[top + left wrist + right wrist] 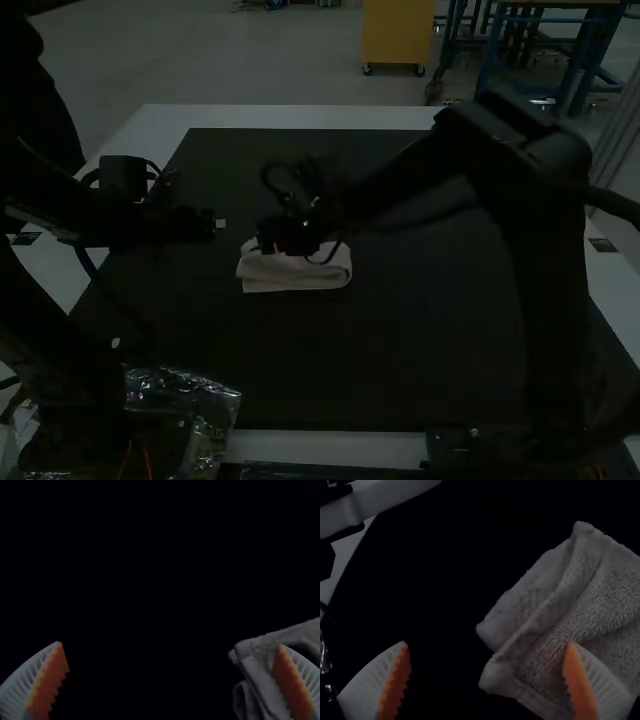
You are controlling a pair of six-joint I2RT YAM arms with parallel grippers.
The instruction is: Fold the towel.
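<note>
Folded towel partly beneath the right pincer, its fingers wide apart.

Left tool — spread wide | right tool — spread wide | right arm bent

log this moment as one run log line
task: fold towel | towel: folded, on black mat | left claw: open, near towel | right claw: open, over towel edge

Free room over the near mat, right arm above the towel.
</note>
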